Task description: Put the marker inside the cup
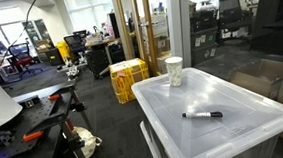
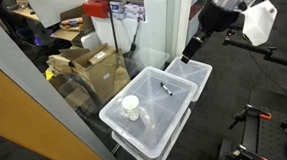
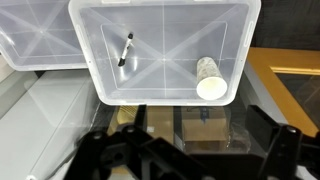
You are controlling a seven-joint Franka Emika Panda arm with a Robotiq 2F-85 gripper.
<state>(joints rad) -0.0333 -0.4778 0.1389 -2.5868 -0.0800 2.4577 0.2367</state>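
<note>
The black marker [image 1: 202, 114] lies flat on the lid of a translucent white bin [image 1: 235, 133]. It also shows in an exterior view [image 2: 166, 88] and in the wrist view [image 3: 125, 48]. The whitish cup [image 1: 174, 71] stands upright near the lid's far corner, apart from the marker, and shows in an exterior view [image 2: 131, 108] and in the wrist view [image 3: 209, 80]. My gripper [image 2: 187, 55] hangs high above the bin's far side, well clear of both. In the wrist view its fingers [image 3: 190, 150] are spread wide and hold nothing.
A second translucent bin [image 2: 195, 75] adjoins the first [image 2: 147, 130]. Cardboard boxes [image 2: 87, 63] stand behind a glass partition. A yellow crate [image 1: 128, 78] sits on the floor and a white jug [image 2: 259, 23] hangs by the arm. A cluttered bench [image 1: 24, 122] stands beside the bin.
</note>
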